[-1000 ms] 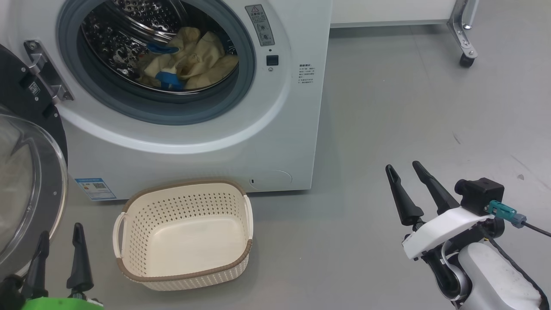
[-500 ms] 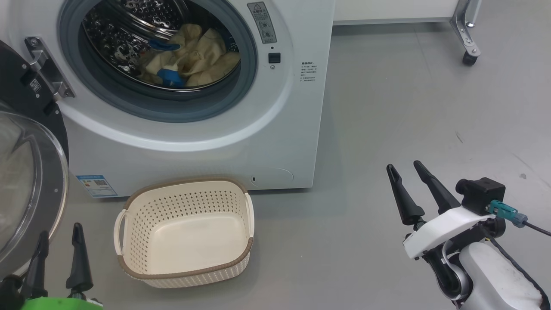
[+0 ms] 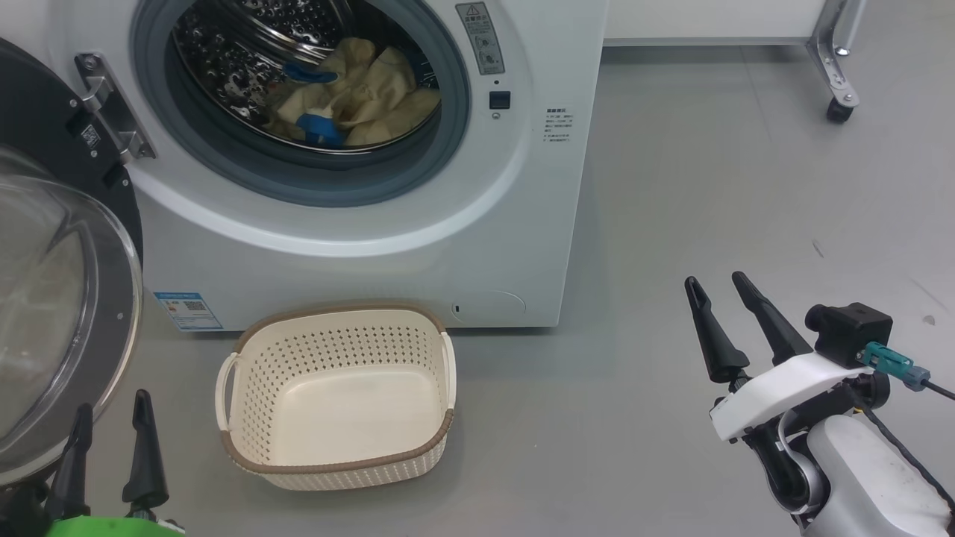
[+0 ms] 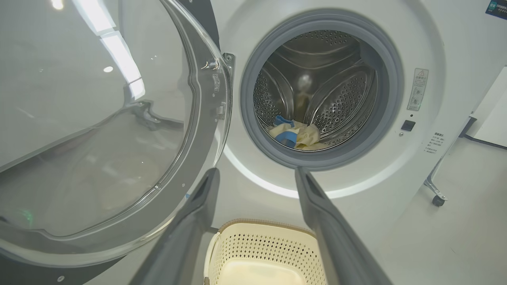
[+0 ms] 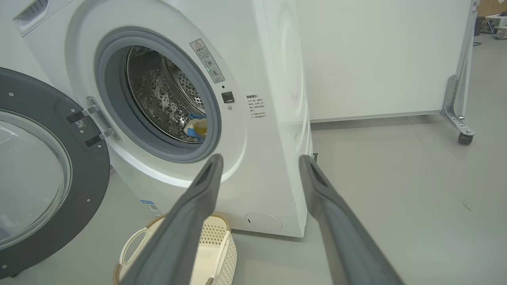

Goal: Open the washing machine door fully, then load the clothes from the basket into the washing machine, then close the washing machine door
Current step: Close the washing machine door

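The white washing machine (image 3: 418, 246) stands with its door (image 3: 60, 298) swung wide to the left, glass bowl facing out. Cream-yellow clothes (image 3: 358, 101) with blue bands lie inside the steel drum, also seen as clothes (image 4: 295, 135) from the left wrist. The cream basket (image 3: 336, 395) sits on the floor in front of the machine with nothing in it. My left gripper (image 3: 112, 440) is open at the lower left, close beside the door's lower rim. My right gripper (image 3: 720, 287) is open over bare floor to the right of the machine, holding nothing.
Grey floor (image 3: 709, 186) stretches to the right of the machine. A white panel on a metal caster leg (image 3: 839, 108) stands at the back right. The door's hinge bracket (image 3: 112, 112) sits on the machine's left side.
The whole head view has shifted a little to the right, so the camera moved. Both grippers stay open and hold their places relative to the body.
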